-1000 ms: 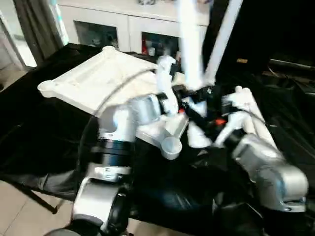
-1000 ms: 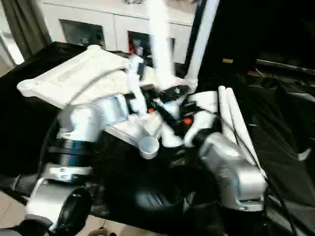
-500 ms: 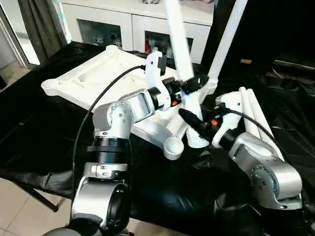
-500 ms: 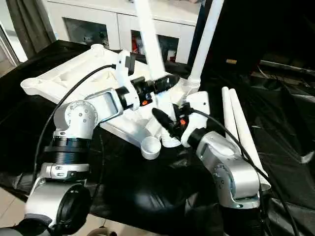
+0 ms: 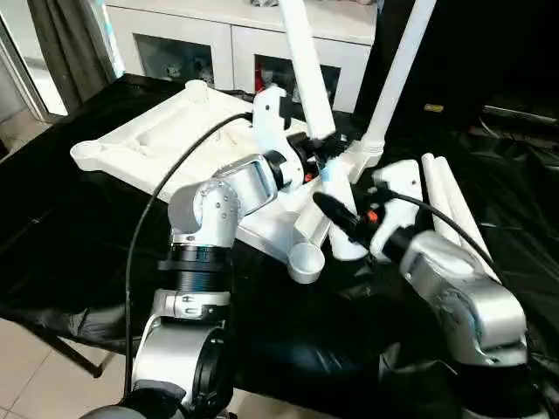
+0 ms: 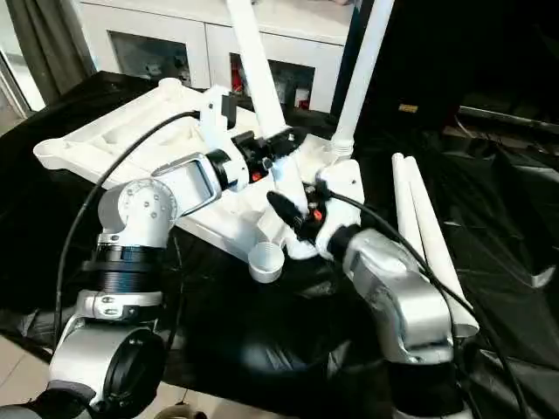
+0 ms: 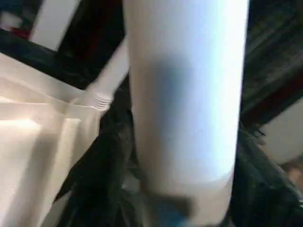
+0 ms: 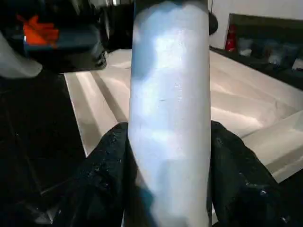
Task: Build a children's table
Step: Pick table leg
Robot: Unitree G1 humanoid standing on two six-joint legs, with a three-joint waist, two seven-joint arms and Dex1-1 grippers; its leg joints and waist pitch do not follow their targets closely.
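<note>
Fingers: the left gripper [image 5: 321, 159] is closing round the tilted leg [image 5: 303, 65] higher up, though whether it is gripping yet cannot be told; the right gripper [image 5: 342, 223] is clenching the same leg lower, near its foot.
Tabletop: the tabletop [image 5: 166, 140] is lying underside up on the black-draped table [image 5: 70, 236], ribs showing.
Done: one leg [image 5: 397, 74] is standing upright in the tabletop's far right corner socket.
In hand: the tilted leg is leaning over the tabletop's near right part; its lower end is showing below the right gripper, free and not seated in a socket.
Left: two spare legs [image 5: 450, 209] are lying side by side, just right of the tabletop; the near corner socket [image 5: 305, 259] is sitting open, and the left corner sockets look open too.
Progress: judged roughly a quarter through, with the second leg under way.
Edges: the near socket is lying close to the draped table's front edge.
Room: the standing leg is rising just beside the tilted one, so the space between is tight; left of the tabletop the cloth is giving ample room.
</note>
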